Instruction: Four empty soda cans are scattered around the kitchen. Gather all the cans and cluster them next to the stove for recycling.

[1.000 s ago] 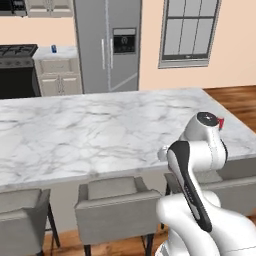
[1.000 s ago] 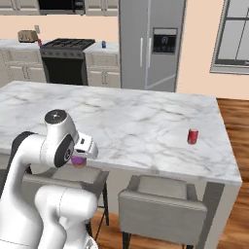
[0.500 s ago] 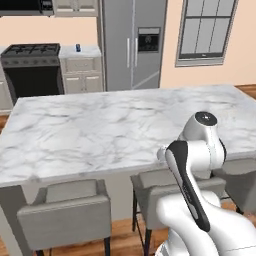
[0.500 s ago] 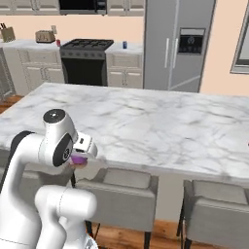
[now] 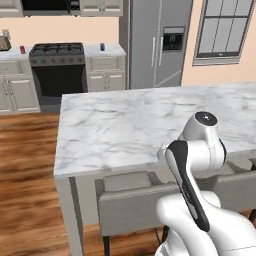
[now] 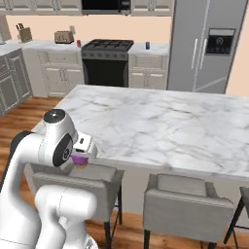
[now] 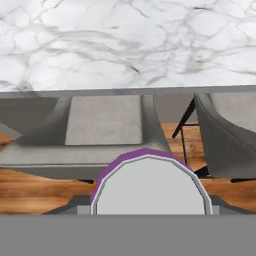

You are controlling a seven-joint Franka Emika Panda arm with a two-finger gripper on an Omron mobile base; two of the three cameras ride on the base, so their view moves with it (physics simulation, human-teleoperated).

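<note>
A purple soda can (image 6: 80, 161) with a silvery top (image 7: 150, 187) sits in my gripper (image 6: 80, 156), which is shut on it. I hold it low in front of the marble island's near edge, above a grey stool. The black stove (image 5: 57, 67) (image 6: 107, 61) stands against the far wall. A blue can (image 5: 102, 47) (image 6: 148, 45) stands on the counter just right of the stove. A red can (image 5: 22, 49) (image 6: 79, 43) stands on the counter to its left.
The marble island (image 5: 125, 130) (image 6: 160, 121) lies between me and the stove, with grey stools (image 6: 182, 204) along its near side. A steel fridge (image 5: 155, 42) stands right of the stove counter. Open wood floor (image 5: 25, 165) runs past the island's left end.
The whole picture has shifted: the base has moved so the stove wall and the island's left end came into view. The arm keeps its pose with the purple can.
</note>
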